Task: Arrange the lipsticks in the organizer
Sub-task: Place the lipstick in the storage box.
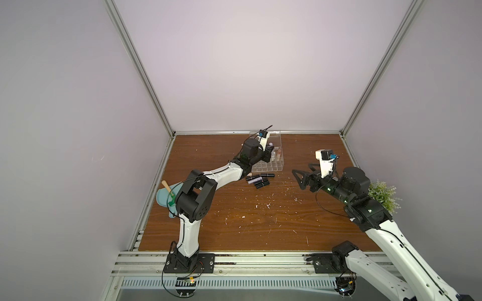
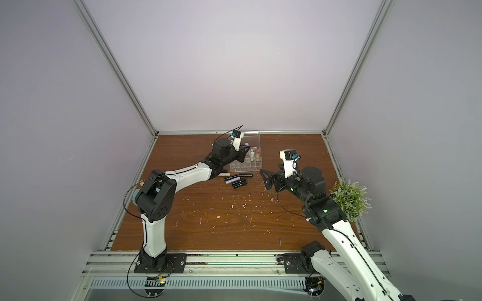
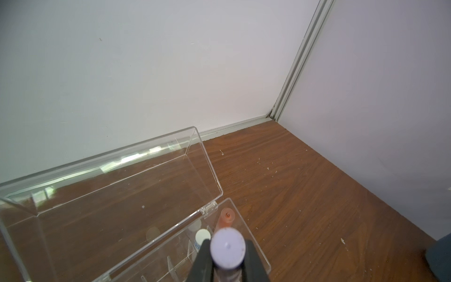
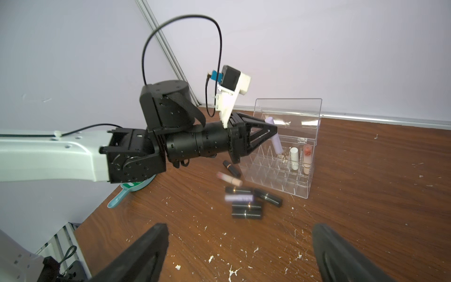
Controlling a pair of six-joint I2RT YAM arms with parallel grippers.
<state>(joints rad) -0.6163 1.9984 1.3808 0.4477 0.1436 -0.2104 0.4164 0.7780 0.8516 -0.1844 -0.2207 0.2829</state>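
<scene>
So the left gripper (image 4: 273, 130) is clamped on a lilac lipstick (image 4: 277, 144), tilted over the back row of the organizer (image 4: 300, 186); can't tell if it's in a cell yet. At that angle it might snag a divider or bump the white tube (image 4: 294, 158). Meanwhile the right gripper (image 4: 239, 228) hangs wide open.

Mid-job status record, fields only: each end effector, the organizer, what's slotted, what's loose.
Left end effector: shut on lilac lipstick, tilted over organizer back row
Right end effector: open, empty
Lid: open
Slotted: white lipstick, peach lipstick, upright, side by side
Loose on table: seven lipsticks in front of organizer
</scene>
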